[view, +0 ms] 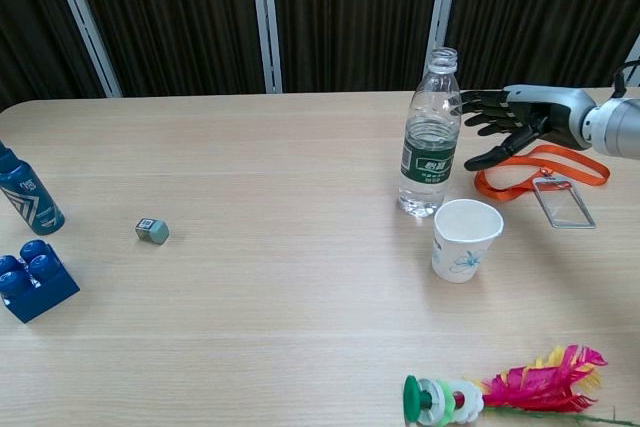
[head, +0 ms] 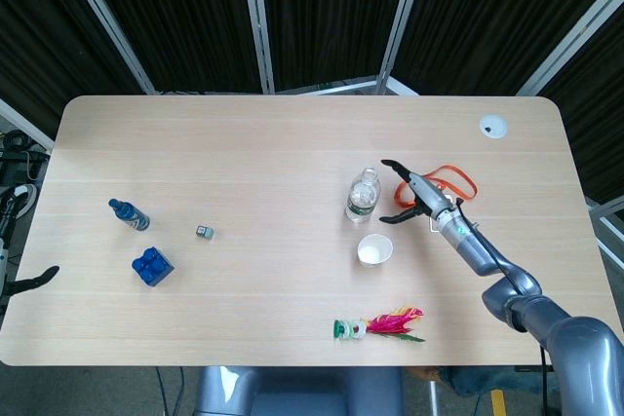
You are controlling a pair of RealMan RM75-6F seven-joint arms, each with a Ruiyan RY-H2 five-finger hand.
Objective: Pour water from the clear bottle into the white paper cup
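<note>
The clear bottle (head: 362, 196) (view: 430, 138) stands upright right of the table's middle, uncapped, with a green label and some water inside. The white paper cup (head: 374, 249) (view: 465, 239) stands just in front of it, upright and empty. My right hand (head: 410, 194) (view: 507, 123) hovers open just to the right of the bottle, fingers spread toward it with a small gap between. Only the tip of my left hand (head: 29, 281) shows, at the far left edge off the table, and its state is unclear.
An orange lanyard with a badge holder (head: 442, 182) (view: 545, 172) lies under and behind my right hand. A feather toy (head: 381, 324) (view: 505, 391) lies near the front edge. A small blue bottle (head: 129, 214), a blue block (head: 153, 266) and a small cube (head: 204, 232) are on the left.
</note>
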